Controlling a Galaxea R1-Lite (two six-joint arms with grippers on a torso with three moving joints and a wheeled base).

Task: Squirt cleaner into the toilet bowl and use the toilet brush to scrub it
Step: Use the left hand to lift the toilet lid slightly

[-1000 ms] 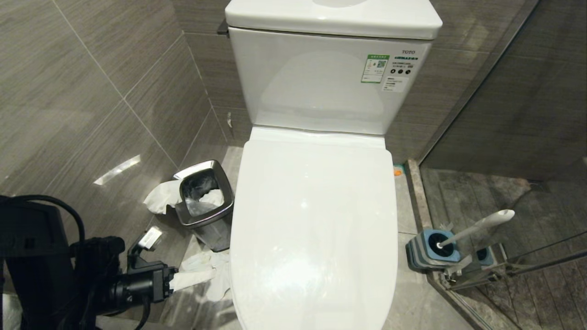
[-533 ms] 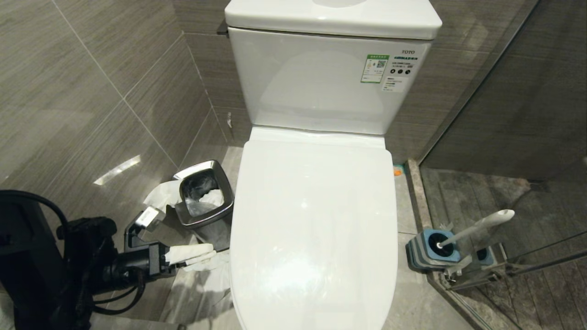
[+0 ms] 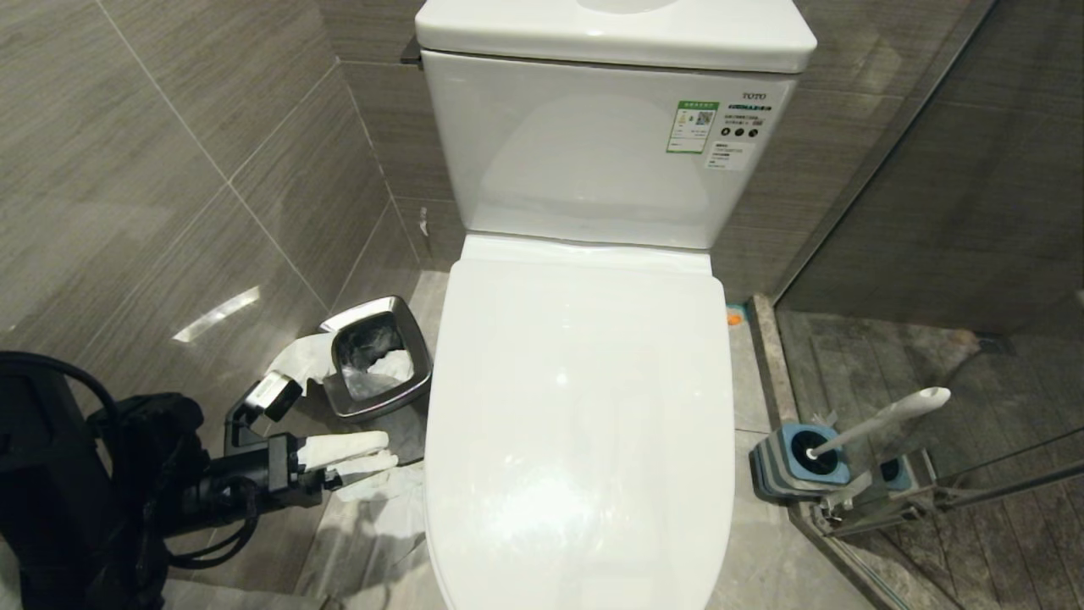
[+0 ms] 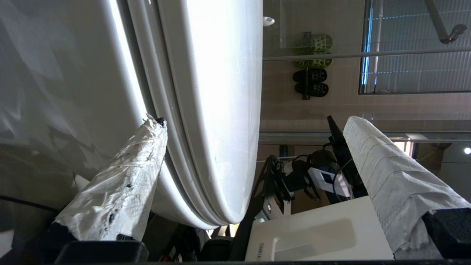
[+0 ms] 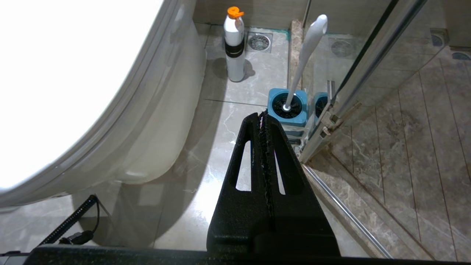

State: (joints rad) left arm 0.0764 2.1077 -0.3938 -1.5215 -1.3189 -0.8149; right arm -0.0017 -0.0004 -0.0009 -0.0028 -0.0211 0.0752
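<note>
Two paper-wrapped fingers (image 4: 121, 184) of the left gripper (image 3: 360, 453) stand wide apart, with nothing between them. In the left wrist view the rim of the closed lid (image 4: 206, 110) of the toilet bowl (image 3: 580, 424) runs into the gap: one finger lies beside the porcelain below the seat edge, the other stands clear above the lid surface. This is the governing relation. The lid edge lies directly ahead of the open jaws, and its long axis runs across the line of approach, so a short advance toward the bowl should bring the edge between the fingers.

In the head view the left gripper sits low at the left flank of the bowl, just beside the rim, pointing level toward it. A small steel bin (image 3: 373, 360) with crumpled paper (image 3: 296, 360) stands close behind the gripper, against the tiled wall.

The right gripper (image 5: 262, 121) has its jaws pressed together and empty. It hangs on the bowl's right side, aimed down at the floor.

The toilet brush (image 3: 881, 419) stands tilted in its blue holder (image 3: 800, 462) on the floor, well apart from the left gripper and nearer the right arm. A white bottle with an orange cap (image 5: 234, 44) stands on the floor beyond the holder; it is judged to be the cleaner.

Judgement: the lid is still down, so raising it is the step in hand; no cleaner has been applied yet.
</note>
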